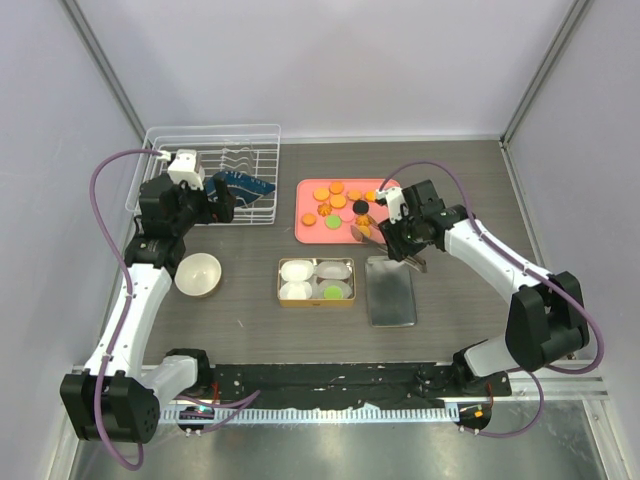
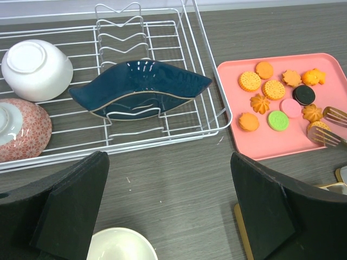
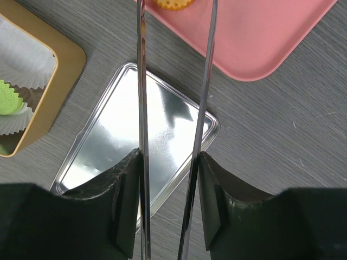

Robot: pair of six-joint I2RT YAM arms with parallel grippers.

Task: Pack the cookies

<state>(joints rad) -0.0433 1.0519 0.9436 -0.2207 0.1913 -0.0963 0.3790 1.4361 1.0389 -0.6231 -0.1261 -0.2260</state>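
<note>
Several cookies [image 1: 340, 198] lie on a pink tray [image 1: 310, 232]: mostly orange, one green [image 2: 278, 120], one black [image 2: 303, 95], one pale pink [image 2: 293, 108]. Another green cookie [image 1: 332, 291] sits in a white paper cup in the gold tin [image 1: 316, 300]. My right gripper [image 1: 402, 238] is shut on metal tongs [image 3: 142, 108]. The tong arms stand apart, with their tips [image 2: 328, 130] at the tray's near right part, either side of an orange cookie [image 3: 172, 3]. My left gripper [image 1: 215, 200] is open and empty above the table beside the dish rack.
A white wire dish rack [image 1: 262, 135] at the back left holds a dark blue dish [image 2: 141, 89], a white bowl [image 2: 37, 69] and a patterned bowl [image 2: 21, 127]. A cream bowl [image 1: 198, 274] stands left of the tin. The silver tin lid [image 1: 390, 290] lies to its right.
</note>
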